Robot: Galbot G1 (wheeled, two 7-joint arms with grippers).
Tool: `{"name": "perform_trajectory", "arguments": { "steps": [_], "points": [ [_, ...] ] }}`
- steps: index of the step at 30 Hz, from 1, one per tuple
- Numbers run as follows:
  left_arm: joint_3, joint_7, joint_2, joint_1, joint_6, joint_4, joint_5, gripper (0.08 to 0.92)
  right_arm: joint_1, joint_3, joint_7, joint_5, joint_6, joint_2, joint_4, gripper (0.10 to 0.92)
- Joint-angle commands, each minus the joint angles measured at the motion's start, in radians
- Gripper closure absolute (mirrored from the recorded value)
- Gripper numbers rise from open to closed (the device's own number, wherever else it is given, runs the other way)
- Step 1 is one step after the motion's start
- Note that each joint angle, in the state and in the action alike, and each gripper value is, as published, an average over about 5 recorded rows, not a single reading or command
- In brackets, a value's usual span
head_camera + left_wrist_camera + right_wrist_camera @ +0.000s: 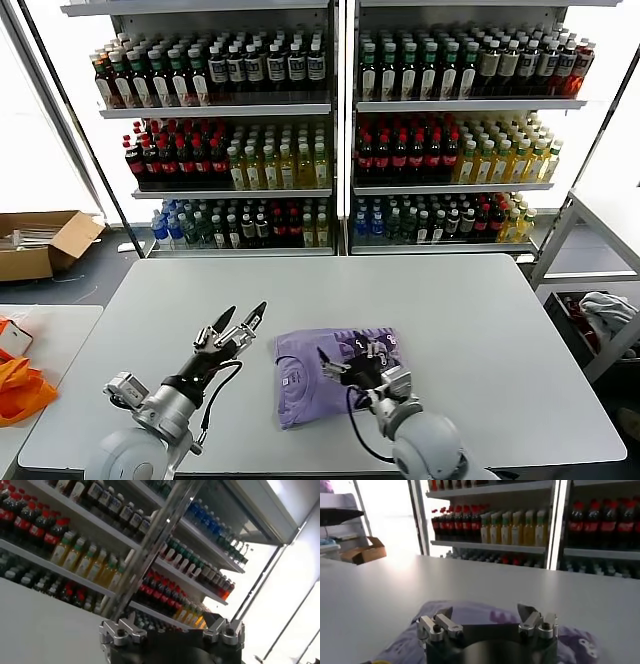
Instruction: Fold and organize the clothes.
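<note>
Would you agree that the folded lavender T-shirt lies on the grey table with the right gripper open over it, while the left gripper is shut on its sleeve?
Not quite. The head view shows the left gripper open, raised beside the lavender T-shirt and holding nothing. The rest stands: the shirt lies folded on the grey table, with the right gripper open over it.

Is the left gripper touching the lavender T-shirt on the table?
Apart. The head view shows the left gripper open and raised, with a strip of bare table between it and the folded lavender T-shirt.
</note>
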Motion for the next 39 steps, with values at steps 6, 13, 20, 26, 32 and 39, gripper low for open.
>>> {"name": "perform_trajectory", "arguments": {
  "steps": [6, 13, 20, 26, 32, 39],
  "points": [
    [-0.013, 0.000, 0.003, 0.007, -0.001, -0.006, 0.007, 0.177, 0.051, -0.128, 0.110, -0.048, -0.049, 0.071, -0.032, 0.203],
    [-0.020, -0.001, 0.008, 0.007, -0.002, -0.009, 0.008, 0.177, 0.028, 0.029, 0.115, -0.037, 0.054, -0.001, 0.168, 0.203],
    [-0.075, 0.008, 0.009, 0.016, 0.005, -0.012, 0.081, 0.177, -0.141, 0.353, 0.020, -0.039, 0.199, -0.052, 0.259, 0.203],
    [-0.142, 0.021, -0.004, 0.036, 0.011, -0.024, 0.153, 0.177, -0.348, 0.631, -0.075, -0.032, 0.277, -0.023, 0.266, 0.203],
    [-0.230, 0.055, -0.046, 0.077, 0.052, -0.094, 0.245, 0.177, -0.497, 0.754, -0.132, -0.031, 0.348, 0.035, 0.305, 0.203],
    [-0.301, 0.103, -0.078, 0.117, 0.062, -0.120, 0.294, 0.177, -0.587, 0.826, -0.170, -0.033, 0.435, 0.052, 0.310, 0.203]
  ]
}}
